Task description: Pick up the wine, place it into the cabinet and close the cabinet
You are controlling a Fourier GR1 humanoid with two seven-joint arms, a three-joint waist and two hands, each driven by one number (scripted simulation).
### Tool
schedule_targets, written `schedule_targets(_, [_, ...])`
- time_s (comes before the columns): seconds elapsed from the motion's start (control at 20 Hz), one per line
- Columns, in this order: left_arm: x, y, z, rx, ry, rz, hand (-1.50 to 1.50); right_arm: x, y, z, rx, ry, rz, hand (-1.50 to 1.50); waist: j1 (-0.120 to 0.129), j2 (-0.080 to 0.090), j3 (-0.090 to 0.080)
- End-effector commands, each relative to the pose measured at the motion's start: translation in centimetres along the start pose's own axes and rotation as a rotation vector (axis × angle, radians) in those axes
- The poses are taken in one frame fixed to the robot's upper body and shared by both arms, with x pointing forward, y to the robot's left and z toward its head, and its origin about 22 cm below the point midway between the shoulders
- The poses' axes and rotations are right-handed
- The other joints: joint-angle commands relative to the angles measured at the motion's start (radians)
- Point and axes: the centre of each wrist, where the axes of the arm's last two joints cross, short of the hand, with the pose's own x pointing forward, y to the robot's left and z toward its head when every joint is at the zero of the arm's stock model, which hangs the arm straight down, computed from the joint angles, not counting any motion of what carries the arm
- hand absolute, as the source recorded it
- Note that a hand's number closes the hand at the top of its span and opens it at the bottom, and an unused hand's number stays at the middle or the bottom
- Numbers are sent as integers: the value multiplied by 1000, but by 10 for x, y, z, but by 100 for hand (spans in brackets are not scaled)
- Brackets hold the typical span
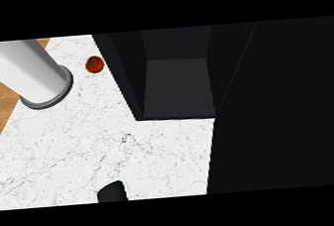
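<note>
Wine is not showing plainly anywhere. The only candidate is a dark stub (111,193) poking up from the lower edge onto the counter (70,152), left of middle. It could be the bottle's top or part of the left hand, and I cannot tell which. If it is the hand, I cannot tell whether it is spread or closed on anything. The right hand is not appearing at all.

The cabinet (178,84) is standing open at upper middle, with its hollow facing down toward the viewer and nothing showing inside. The cabinet door (280,106) is filling the right side as a big dark panel, swung out over the counter.

The key relation is that the cabinet opening is lying up and to the right of the dark stub, well apart, with bare counter between them. The stub is tilting slightly, its rounded end pointing up and slightly left. Judging by sides, the left arm is looking nearer to the stub, and the door is sitting on the right arm's side for closing. The task is seeming at an early stage, as no bottle is sitting in the cabinet.

A tomato (95,64) is lying just left of the cabinet's left wall. A pale grey cylinder (31,71) is slanting in from the upper left, and I cannot tell what it is.
</note>
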Motion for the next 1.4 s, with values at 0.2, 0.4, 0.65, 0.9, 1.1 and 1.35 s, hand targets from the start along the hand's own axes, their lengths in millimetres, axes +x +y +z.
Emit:
schedule_targets(0.2, [27, -76, 9, -115, -71, 83, -150, 20, 0, 8, 7, -12, 14, -150, 5, 15, -1])
schedule_targets(0.4, [31, -91, 13, -75, -75, 54, -150, 27, 4, 11, 3, -16, -10, -150, 3, 22, 0])
schedule_targets(0.65, [46, -113, 14, -22, -78, 9, -150, 43, 7, 19, 11, -11, 7, -150, 2, 19, 2])
schedule_targets(0.9, [99, -186, 27, -33, -135, -12, -150, 58, 1, 27, -36, -14, 16, -150, 17, 27, 5])
schedule_targets(1.1, [122, -218, 34, 22, -107, -52, -150, 73, 8, 37, -18, -28, 8, -150, -5, 30, 8])
schedule_targets(1.35, [133, -240, 44, 75, -65, -100, -150, 85, 6, 31, 10, -41, 28, -150, -24, 48, 9])
